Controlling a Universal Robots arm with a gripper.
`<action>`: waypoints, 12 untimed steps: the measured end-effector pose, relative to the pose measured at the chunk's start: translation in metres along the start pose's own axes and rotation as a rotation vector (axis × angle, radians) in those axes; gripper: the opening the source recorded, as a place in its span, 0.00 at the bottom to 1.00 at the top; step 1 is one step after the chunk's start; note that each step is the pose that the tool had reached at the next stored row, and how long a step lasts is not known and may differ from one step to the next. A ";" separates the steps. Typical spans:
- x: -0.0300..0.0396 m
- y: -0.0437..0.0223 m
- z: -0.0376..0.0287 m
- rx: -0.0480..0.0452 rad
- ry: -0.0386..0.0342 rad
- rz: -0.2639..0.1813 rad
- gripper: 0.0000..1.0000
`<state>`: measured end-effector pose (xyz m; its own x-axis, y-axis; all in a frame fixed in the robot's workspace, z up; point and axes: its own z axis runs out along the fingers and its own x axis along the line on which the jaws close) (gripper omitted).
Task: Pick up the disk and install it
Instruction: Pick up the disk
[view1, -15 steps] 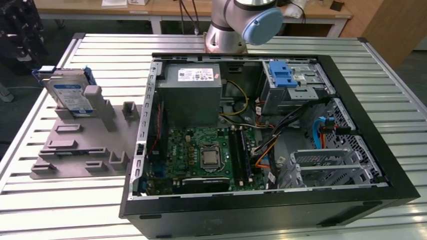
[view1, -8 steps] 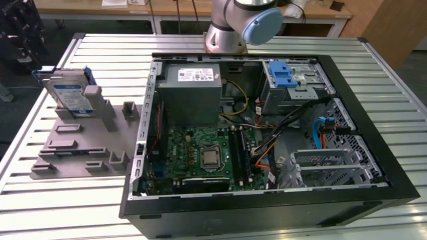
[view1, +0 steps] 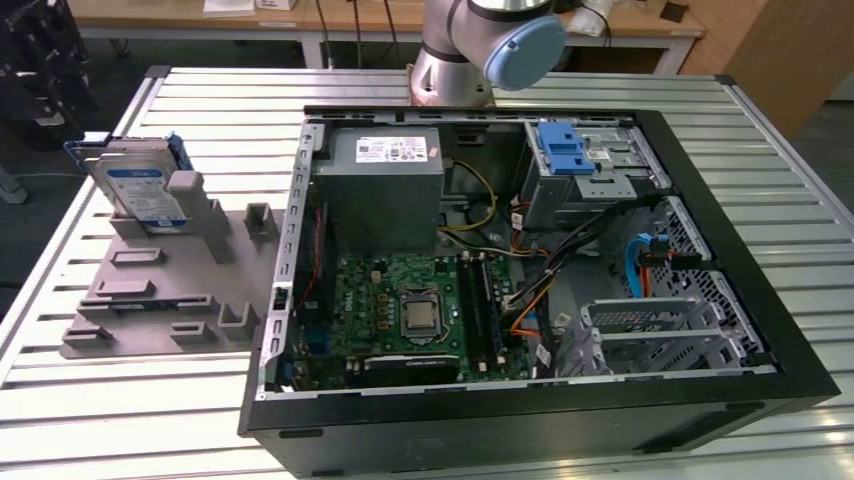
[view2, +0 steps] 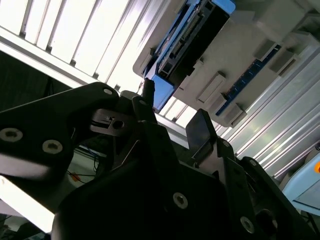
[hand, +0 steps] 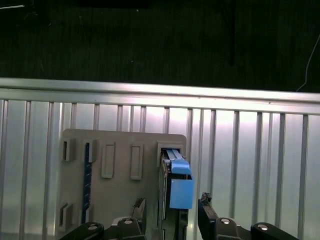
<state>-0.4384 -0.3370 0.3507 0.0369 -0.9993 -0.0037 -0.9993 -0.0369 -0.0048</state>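
The disk (view1: 140, 190) stood on edge in a grey holder (view1: 160, 290) on the slatted tabletop (view1: 601, 90), to the exterior view's left of the open computer case (view1: 534, 420). In the first wrist view the end effector (hand: 172, 209) was spread, its 2 fingers (hand: 206, 212) flanking the disk; whether they touched it could not be made out.

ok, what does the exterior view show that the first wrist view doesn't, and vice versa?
Exterior view adds: the open computer case with its motherboard, and the arm's base behind it.
First wrist view adds: the gripper, fingers apart, their tips lined up either side of the disk in the picture.
Shared: the disk standing on edge in the grey holder on the slatted table.
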 end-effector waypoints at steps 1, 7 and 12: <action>0.0000 0.0000 0.0005 0.0001 0.0000 0.000 0.53; -0.0021 0.0000 0.0054 -0.0003 0.0001 0.000 0.53; -0.0048 -0.0002 0.0110 -0.0009 0.0013 0.006 0.53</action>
<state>-0.4384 -0.3321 0.3397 0.0304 -0.9995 -0.0025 -0.9995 -0.0304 -0.0039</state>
